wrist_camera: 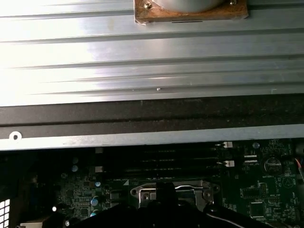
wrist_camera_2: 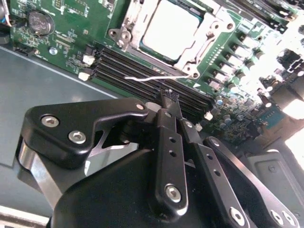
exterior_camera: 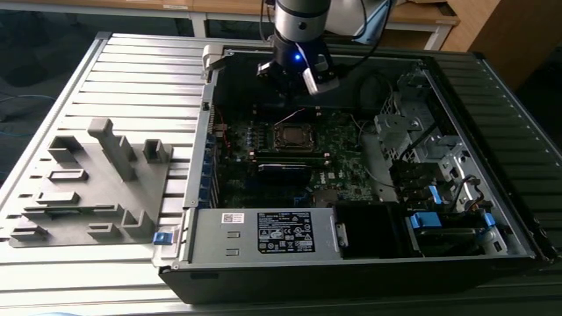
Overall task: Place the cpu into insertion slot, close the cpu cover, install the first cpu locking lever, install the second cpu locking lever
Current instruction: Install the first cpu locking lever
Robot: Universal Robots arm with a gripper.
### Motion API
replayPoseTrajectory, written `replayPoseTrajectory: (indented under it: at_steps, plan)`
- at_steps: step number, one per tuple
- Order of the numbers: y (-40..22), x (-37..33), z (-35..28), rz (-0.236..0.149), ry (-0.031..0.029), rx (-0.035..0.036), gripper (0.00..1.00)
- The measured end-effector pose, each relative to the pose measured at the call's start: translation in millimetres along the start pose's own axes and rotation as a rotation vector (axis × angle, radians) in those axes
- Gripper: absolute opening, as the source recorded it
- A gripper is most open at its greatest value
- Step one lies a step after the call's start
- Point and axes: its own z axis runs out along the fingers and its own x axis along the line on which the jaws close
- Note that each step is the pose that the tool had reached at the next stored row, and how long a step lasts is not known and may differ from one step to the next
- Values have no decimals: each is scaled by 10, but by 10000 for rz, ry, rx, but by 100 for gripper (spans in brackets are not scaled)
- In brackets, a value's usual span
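Ribbed metal table [exterior_camera: 131, 79] carries an open computer case [exterior_camera: 351, 280], with a grey fixture tray [exterior_camera: 88, 191] beside it at the exterior view's left. Inside, the cpu [wrist_camera_2: 171, 28] sits in its socket on the motherboard [exterior_camera: 343, 141], near the case's far wall. The cpu cover [wrist_camera_2: 135, 23] lies flat around it, framing the silver top. A thin metal rod [wrist_camera_2: 152, 77] stands raised from the socket's corner, its free end over the memory slots [wrist_camera_2: 123, 64]. The gripper [wrist_camera_2: 169, 97] hovers over those slots, jaws pressed together and holding nothing, clear of the cpu.
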Motion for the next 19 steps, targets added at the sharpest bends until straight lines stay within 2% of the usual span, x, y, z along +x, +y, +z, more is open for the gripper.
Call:
replayPoseTrajectory:
  at_steps: [7, 9, 15, 19]
  plan:
    - [1, -3, 1, -1, -1, -2, 11]
    - [0, -3, 6, -10, -11, -21, 11]
    - [-5, -2, 36, -60, -201, -105, 11]
    - [-10, -2, 68, -93, -300, -130, 11]
